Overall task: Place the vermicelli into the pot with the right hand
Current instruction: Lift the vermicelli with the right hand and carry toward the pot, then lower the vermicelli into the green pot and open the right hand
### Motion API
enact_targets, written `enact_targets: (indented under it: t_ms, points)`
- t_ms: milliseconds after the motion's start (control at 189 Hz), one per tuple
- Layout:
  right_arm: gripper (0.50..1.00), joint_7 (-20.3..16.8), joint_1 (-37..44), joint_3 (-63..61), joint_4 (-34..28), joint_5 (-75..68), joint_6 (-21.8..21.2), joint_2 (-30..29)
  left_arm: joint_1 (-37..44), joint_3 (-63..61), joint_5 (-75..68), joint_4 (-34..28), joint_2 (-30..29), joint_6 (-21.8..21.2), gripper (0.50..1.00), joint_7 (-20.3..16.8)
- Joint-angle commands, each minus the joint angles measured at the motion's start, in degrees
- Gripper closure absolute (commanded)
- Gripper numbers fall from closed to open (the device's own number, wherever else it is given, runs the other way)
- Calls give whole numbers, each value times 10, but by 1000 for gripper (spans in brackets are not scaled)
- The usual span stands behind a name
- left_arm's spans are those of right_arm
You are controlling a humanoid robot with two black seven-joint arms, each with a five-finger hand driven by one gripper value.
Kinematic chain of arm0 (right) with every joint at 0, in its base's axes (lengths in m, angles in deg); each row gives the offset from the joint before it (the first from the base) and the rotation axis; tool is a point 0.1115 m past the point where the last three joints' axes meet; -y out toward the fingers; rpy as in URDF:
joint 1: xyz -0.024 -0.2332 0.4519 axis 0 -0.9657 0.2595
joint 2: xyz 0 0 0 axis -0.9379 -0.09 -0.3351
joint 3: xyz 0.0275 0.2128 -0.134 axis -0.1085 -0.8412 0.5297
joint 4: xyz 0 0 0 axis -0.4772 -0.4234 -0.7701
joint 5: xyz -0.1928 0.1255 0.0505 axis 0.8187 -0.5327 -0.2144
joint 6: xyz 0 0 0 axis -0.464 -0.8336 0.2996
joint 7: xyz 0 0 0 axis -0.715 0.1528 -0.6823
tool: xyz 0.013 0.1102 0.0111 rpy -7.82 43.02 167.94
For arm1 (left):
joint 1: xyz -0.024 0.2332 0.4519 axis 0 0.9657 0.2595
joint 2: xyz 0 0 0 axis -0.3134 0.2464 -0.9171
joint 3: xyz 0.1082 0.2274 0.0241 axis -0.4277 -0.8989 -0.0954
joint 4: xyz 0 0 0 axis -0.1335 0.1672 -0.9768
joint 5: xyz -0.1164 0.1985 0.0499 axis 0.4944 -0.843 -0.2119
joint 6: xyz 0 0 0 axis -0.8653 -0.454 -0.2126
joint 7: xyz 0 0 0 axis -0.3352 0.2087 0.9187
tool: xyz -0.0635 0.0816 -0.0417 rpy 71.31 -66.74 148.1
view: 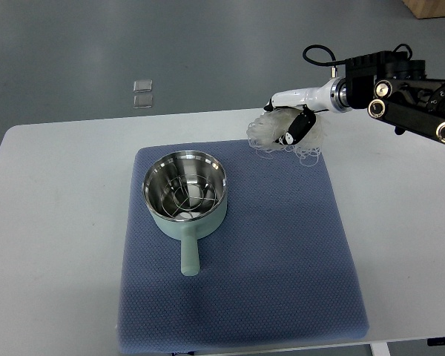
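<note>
The vermicelli, a pale tangled nest, was held up over the far right corner of the blue mat on the bench, with loose strands hanging down. The right hand was carrying it, fingers curled into the bundle. Stray loops could snag the mat's weave or drop short of the pot, which stood well apart toward the mat's left edge.

Single top view, looking steeply down from the robot's side, whole table in frame
</note>
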Motion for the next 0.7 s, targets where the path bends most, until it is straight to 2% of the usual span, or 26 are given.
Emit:
enact_targets:
  t_ms: [0,132,291,492,694]
  points:
    - [1000,-1,46,0,-42,-13,-16,38,0,1,0,1,0,0,500,0]
    - [1000,-1,98,1,-88,-18,-32,64,0,1,-1,1,0,1,500,0]
    - [1000,-1,132,1,-116,-91,-35,49,0,1,-1,1,0,1,500,0]
    - [1000,-1,139,7,-106,-156,-26,-54,0,1,-1,1,0,1,500,0]
    - [1000,-1,107,19,-26,-154,-18,-173,0,1,0,-2,0,0,500,0]
